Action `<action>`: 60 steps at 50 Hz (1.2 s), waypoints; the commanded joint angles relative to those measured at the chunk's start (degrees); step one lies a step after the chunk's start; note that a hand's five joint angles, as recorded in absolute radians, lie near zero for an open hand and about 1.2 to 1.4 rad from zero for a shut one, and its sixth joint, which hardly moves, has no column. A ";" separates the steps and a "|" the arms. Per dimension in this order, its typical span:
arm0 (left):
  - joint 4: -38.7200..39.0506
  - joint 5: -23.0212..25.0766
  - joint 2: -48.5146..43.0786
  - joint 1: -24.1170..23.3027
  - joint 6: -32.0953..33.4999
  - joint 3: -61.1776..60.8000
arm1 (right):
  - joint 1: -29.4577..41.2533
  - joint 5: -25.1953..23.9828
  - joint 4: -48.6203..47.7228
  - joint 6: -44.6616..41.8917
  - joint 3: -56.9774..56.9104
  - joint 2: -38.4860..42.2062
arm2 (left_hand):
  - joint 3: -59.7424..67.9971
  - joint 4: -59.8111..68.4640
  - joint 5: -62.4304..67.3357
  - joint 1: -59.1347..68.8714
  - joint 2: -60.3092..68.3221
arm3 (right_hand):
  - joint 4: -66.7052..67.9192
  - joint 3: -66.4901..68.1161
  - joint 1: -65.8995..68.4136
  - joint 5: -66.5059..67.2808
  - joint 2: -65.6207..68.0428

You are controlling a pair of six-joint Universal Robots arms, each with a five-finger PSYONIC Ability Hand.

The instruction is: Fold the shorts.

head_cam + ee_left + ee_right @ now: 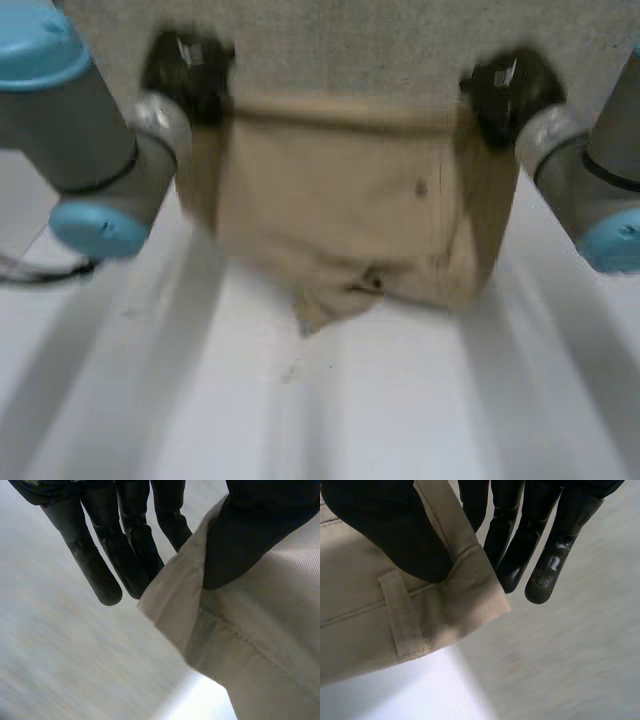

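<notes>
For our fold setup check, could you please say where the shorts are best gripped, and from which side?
At the waistband corners, each from its outer side: the shorts hang spread from that stitched band, a firm edge to pinch. The left hand and right hand hold there now.

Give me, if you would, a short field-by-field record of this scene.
item: tan shorts, hanging spread between the two hands
left hand: thumb and fingers pinch one waistband corner
right hand: thumb and fingers pinch the other corner, beside a belt loop
surface: white table, below the shorts
fold: none seen yet
</notes>
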 commanded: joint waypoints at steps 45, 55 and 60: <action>11.23 -4.55 10.69 -3.03 -0.62 -50.12 | 2.19 -4.09 0.30 0.60 28.15 0.06 | 11.82 11.29 13.65 16.56 11.44 | 11.77 12.44 24.77 13.14 12.97; -1.60 -4.37 16.93 -3.30 -0.10 -52.84 | 2.19 -4.18 4.34 -0.37 29.99 -4.16 | 11.82 11.29 13.65 16.56 11.44 | 11.77 12.44 24.77 13.14 12.97; -8.63 -4.02 18.34 -3.39 -0.54 -53.90 | 2.28 -4.27 12.33 -2.74 30.08 -5.74 | 11.82 11.29 13.65 16.56 11.44 | 11.77 12.44 24.77 13.14 12.97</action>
